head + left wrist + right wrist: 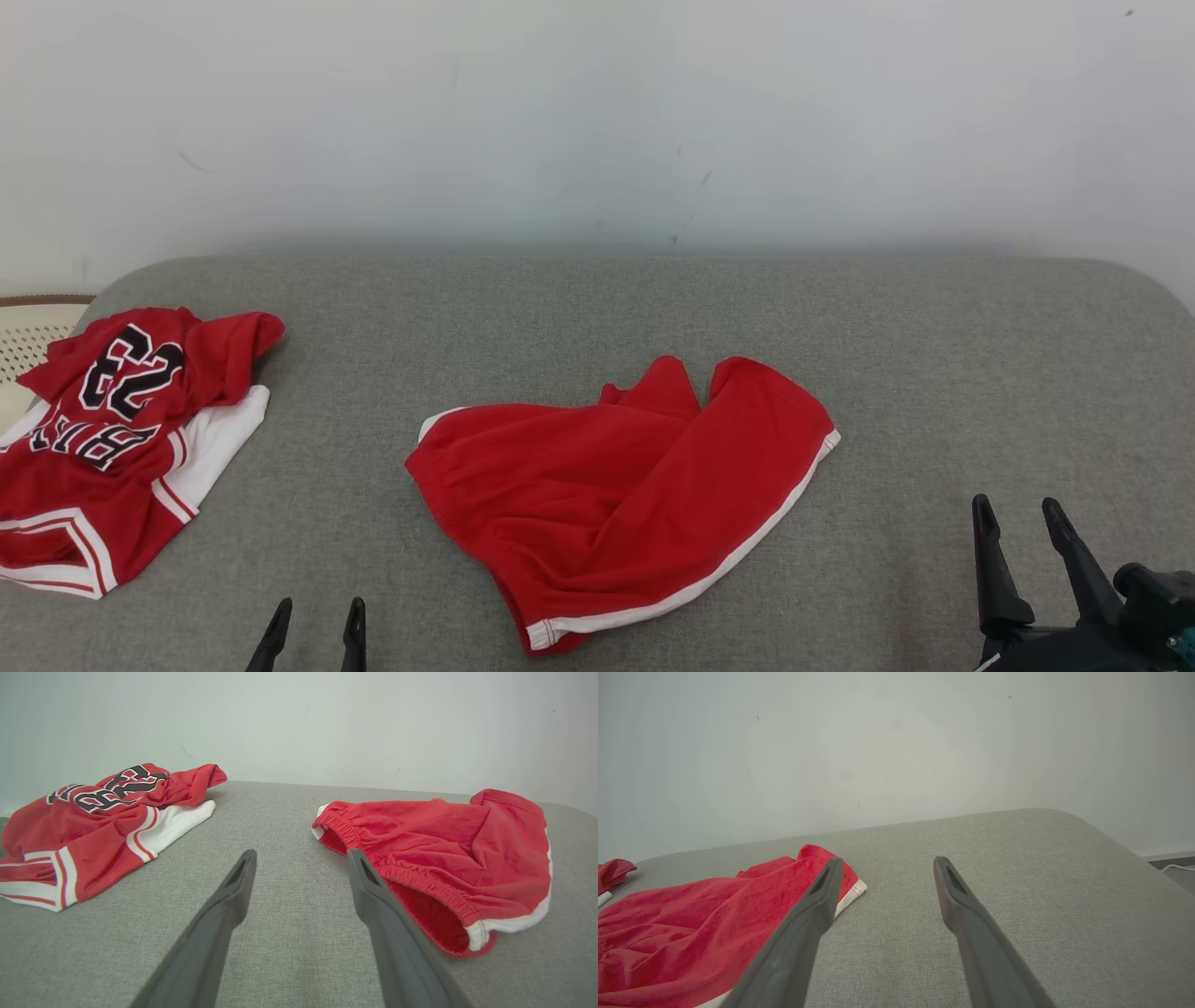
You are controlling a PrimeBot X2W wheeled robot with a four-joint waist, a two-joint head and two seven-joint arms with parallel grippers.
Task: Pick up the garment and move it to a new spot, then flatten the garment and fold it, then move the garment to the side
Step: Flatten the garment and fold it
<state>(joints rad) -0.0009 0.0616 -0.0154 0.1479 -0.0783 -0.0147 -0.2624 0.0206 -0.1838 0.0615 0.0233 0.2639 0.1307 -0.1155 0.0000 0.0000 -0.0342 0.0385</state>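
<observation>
Red shorts [616, 485] lie crumpled on the grey fabric surface [934, 355]; left claw [318, 607] and right claw [1015, 505] both gape empty, clear of them; jersey [103, 439] lies at left

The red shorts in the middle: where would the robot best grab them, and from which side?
Probably the elastic waistband of the red shorts, approached from the robot's left by the open left gripper. That edge faces its fingers and gapes slightly off the grey surface, so one finger could slip under; elsewhere the cloth lies flatter.
</observation>
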